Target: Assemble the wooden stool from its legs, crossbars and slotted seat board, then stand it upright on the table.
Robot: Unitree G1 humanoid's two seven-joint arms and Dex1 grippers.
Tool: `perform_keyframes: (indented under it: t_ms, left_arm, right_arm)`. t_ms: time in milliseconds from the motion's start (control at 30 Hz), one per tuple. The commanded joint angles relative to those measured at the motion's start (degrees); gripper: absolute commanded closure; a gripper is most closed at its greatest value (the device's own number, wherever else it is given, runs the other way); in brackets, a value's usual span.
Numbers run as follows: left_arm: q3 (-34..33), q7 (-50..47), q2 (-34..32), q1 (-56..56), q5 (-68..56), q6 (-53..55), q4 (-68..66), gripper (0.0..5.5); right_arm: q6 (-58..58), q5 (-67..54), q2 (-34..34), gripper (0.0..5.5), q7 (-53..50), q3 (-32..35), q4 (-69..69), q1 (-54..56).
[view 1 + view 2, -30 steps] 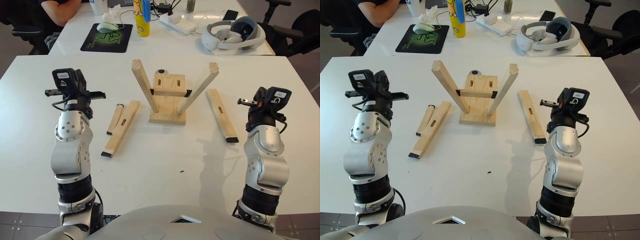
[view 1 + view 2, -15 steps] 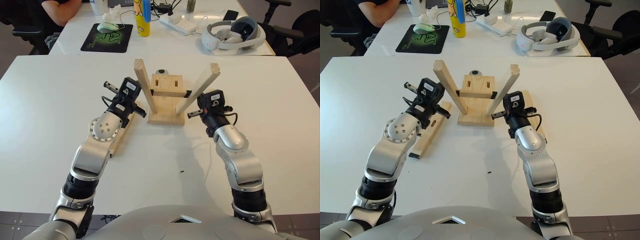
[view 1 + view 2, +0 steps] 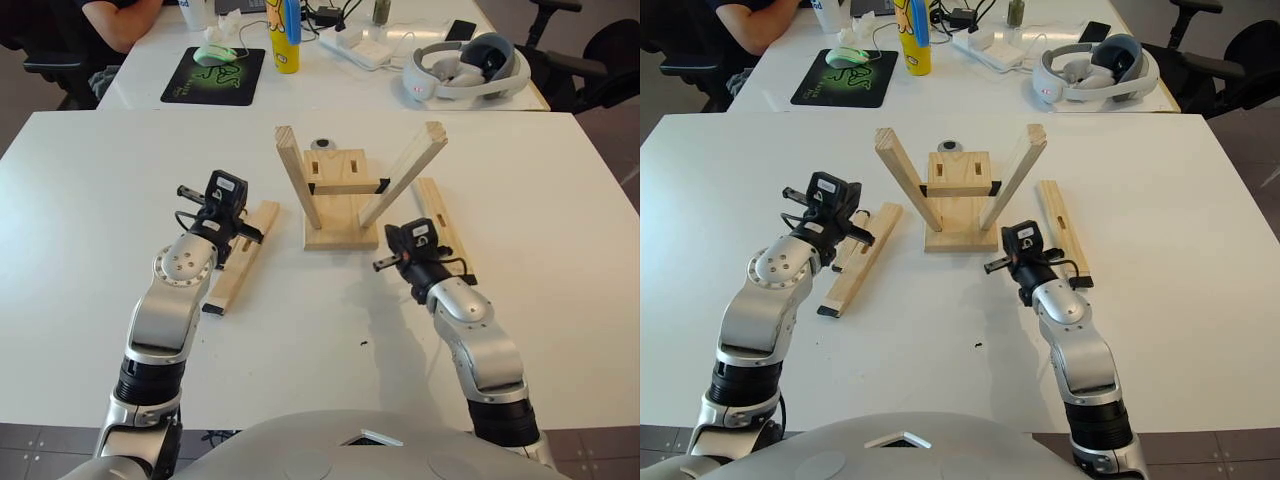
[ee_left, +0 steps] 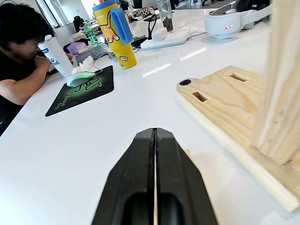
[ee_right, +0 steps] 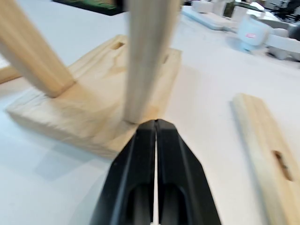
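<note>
Lying just beyond the closed right end effector [image 5: 155, 124] is the seat board [image 3: 338, 225]; a loose leg is near the closed left end effector [image 4: 154, 133].

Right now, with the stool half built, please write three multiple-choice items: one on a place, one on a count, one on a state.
1. The right tool is by which part of the seat board? A) far left corner B) near right corner C) middle
2. Legs standing in the seat board: A) two B) three C) four
3. The left tool is: A) wide open B) shut on wood C) shut, empty

Answers: 1 B, its tip sits just before that corner. 2 A, two slanted legs, one crossbar between. 3 C, its fingers meet, nothing between.
</note>
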State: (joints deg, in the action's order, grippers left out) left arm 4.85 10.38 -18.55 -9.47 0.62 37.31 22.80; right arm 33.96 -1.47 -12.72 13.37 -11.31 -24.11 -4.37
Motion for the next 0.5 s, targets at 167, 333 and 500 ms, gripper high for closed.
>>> perform_keyframes:
  t_ms: [167, 333, 500]
  left_arm:
    - [-3.03, 1.61, -0.26, -5.0, -0.63, -5.72, -6.3, 5.48]
    - [-2.44, 2.07, 0.85, -6.45, -0.84, -6.61, -7.59, 5.48]
    - [-2.13, 2.15, 1.77, -7.5, -0.83, -7.1, -8.57, 5.48]
  right_arm:
    - [-3.1, 0.16, 3.07, 5.5, 1.58, -2.97, 8.51, 7.65]
    - [-6.83, 0.92, 5.65, 5.5, 1.06, -2.86, 15.9, 13.73]
    - [-5.18, 3.04, 6.22, 5.5, 1.55, -4.97, 22.89, 18.07]
